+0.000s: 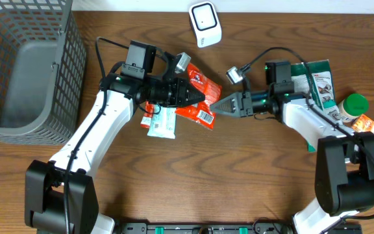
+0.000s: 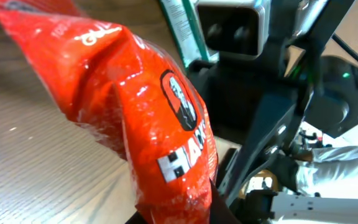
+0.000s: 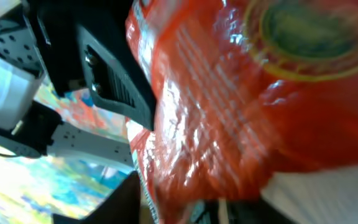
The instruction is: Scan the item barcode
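**Packet caught between two arms**

The red snack packet [image 1: 204, 114] is near the middle of the table [image 1: 239, 182], crumpled and glossy. The left gripper [image 1: 197, 96] is clenched on its left side. Up close the red foil fills that arm's view.

The right gripper [image 1: 215, 105] points in from the other side, tips right at the foil. Its jaws are parted, though its close view is a red blur.

The white scanner [image 1: 204, 24] stands at the far edge, well apart from the packet. A white and teal packet [image 1: 161, 122] lies under the left arm and a grey basket [image 1: 18, 71] sits far left. A green pouch [image 1: 318, 78] and a green-capped bottle [image 1: 354, 104] lie by the right arm.
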Controlling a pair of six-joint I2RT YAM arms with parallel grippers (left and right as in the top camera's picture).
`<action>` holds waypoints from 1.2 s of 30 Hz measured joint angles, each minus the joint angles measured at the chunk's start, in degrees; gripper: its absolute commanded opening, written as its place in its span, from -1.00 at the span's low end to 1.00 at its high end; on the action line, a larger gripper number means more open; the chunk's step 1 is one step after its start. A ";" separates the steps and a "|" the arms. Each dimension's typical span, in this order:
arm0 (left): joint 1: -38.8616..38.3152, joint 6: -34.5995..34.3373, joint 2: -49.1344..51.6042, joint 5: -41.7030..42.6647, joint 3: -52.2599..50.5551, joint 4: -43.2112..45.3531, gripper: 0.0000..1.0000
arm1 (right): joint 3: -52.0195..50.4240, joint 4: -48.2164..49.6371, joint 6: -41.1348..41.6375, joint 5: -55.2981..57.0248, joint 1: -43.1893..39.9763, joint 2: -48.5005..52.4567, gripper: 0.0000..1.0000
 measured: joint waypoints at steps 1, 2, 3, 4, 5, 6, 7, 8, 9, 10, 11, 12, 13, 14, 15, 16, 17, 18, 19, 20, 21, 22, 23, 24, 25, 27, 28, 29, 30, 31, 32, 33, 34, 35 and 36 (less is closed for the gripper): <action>-0.07 -0.02 0.00 -0.87 0.00 -0.20 -0.85 | 0.00 -0.04 -0.09 0.00 -0.74 0.00 0.01; -0.07 0.00 0.00 -1.84 0.00 -0.50 -0.85 | 0.00 -0.22 -0.17 0.20 -1.20 0.00 0.04; -0.09 -0.04 0.00 -3.30 0.00 -1.11 -0.86 | 0.00 -0.52 -0.31 0.63 -1.77 -0.04 0.04; -0.07 -0.09 -0.02 -4.50 0.00 -1.75 -0.86 | 0.00 -1.20 -0.37 1.31 -2.29 -0.09 0.04; -0.07 -0.13 -0.02 -6.19 0.02 -2.67 -0.86 | 0.00 -2.25 -0.46 2.34 -2.67 -0.20 0.04; -0.07 -0.20 -0.11 -8.26 0.02 -4.09 -0.85 | 0.00 -3.93 -0.48 4.00 -3.06 -0.44 0.04; -0.07 -0.22 -0.24 -10.12 0.07 -5.66 -0.86 | 0.00 -5.57 -0.76 5.73 -3.37 -0.63 0.04; -0.07 -0.20 -0.35 -11.80 0.17 -7.41 -0.86 | 0.00 -6.91 -0.87 7.58 -3.50 -0.87 0.03; -0.07 -0.15 -0.37 -13.79 0.92 -10.03 -0.86 | 0.00 -9.68 -1.53 10.47 -3.54 -1.44 0.04; -0.07 -0.09 -0.37 -15.96 2.32 -13.25 -0.85 | 0.00 -12.31 -1.95 13.22 -3.54 -2.16 0.03; -0.11 0.04 -0.39 -17.81 3.87 -15.96 -0.86 | 0.00 -15.47 -2.49 16.76 -3.54 -3.19 0.04; -0.11 0.22 -0.39 -19.85 6.10 -18.91 -0.86 | 0.04 -18.84 -3.17 20.83 -3.52 -4.63 0.02; -0.20 0.44 -0.37 -21.84 8.68 -21.68 -0.86 | 0.20 -22.23 -3.74 25.22 -3.50 -6.45 0.02; -0.28 0.76 -0.42 -24.20 11.96 -23.87 -0.86 | 0.24 -24.44 -4.31 29.05 -3.48 -8.15 0.02; -0.28 1.11 -0.55 -25.86 14.29 -25.18 -0.86 | 0.76 -27.36 -4.70 33.20 -3.50 -9.92 0.02; -0.31 1.60 -0.55 -28.02 17.68 -27.61 -0.85 | 1.46 -31.19 -5.25 39.10 -3.48 -12.09 0.02; -0.35 2.05 -0.55 -29.99 20.50 -29.16 -0.86 | 1.95 -33.64 -5.49 43.85 -3.48 -13.94 0.02; -0.37 2.25 -0.63 -31.95 23.30 -30.40 -0.86 | 2.45 -35.67 -5.68 48.72 -3.48 -15.87 0.01; -0.42 2.71 -0.79 -34.07 26.01 -31.34 -0.86 | 2.97 -37.77 -5.77 54.49 -3.48 -18.05 0.01; -0.46 3.15 -0.92 -36.00 28.04 -31.69 -0.86 | 3.39 -39.36 -5.70 59.52 -3.50 -19.87 0.05; -0.66 3.76 -1.16 -38.27 30.03 -31.76 -0.85 | 3.69 -40.85 -5.31 64.43 -3.48 -21.38 0.12; -0.81 4.70 -1.46 -40.41 31.47 -31.23 -0.86 | 3.82 -42.14 -4.66 69.64 -3.50 -22.86 0.22; -1.14 5.55 -1.79 -42.80 32.48 -29.99 -0.84 | 3.85 -42.84 -3.91 73.59 -3.50 -23.76 0.43; -1.49 6.25 -1.99 -44.26 32.96 -29.22 -0.73 | 3.85 -43.41 -3.43 76.76 -3.50 -24.22 0.63; -2.05 6.86 -2.23 -45.90 33.18 -28.13 -0.72 | 3.85 -43.76 -2.95 79.95 -3.52 -24.33 0.88; -3.45 8.07 -2.36 -48.13 33.35 -27.12 -0.86 | 3.85 -44.74 -2.36 84.19 -3.50 -24.11 0.99; -4.11 8.74 -2.34 -48.92 33.35 -27.21 -0.86 | 3.85 -45.24 -2.14 85.79 -3.50 -24.02 0.98; -4.74 9.07 -2.34 -49.33 33.35 -27.71 -0.86 | 3.85 -45.75 -1.92 87.12 -3.50 -24.02 0.99; -5.27 9.20 -2.34 -49.37 33.35 -28.06 -0.85 | 3.85 -45.86 -1.81 88.04 -3.50 -24.02 0.99; -5.62 9.31 -2.34 -49.29 33.35 -28.17 -0.86 | 3.85 -45.86 -1.79 88.80 -3.50 -24.02 0.98; -5.86 9.38 -2.34 -49.18 33.35 -27.91 -0.86 | 3.85 -45.86 -1.77 89.46 -3.50 -24.02 0.99; -5.97 9.49 -2.34 -49.07 33.35 -27.43 -0.86 | 3.85 -45.86 -1.77 89.94 -3.50 -24.02 0.98; -6.08 9.55 -2.34 -49.05 33.35 -26.84 -0.86 | 3.85 -45.88 -1.77 90.40 -3.50 -24.02 0.99; -6.27 9.79 -2.34 -49.27 33.35 -26.10 -0.86 | 3.85 -45.86 -1.77 90.73 -3.50 -24.02 0.99; -6.40 10.03 -2.34 -49.57 33.35 -25.51 -0.86 | 3.85 -45.88 -1.77 90.99 -3.50 -24.02 0.99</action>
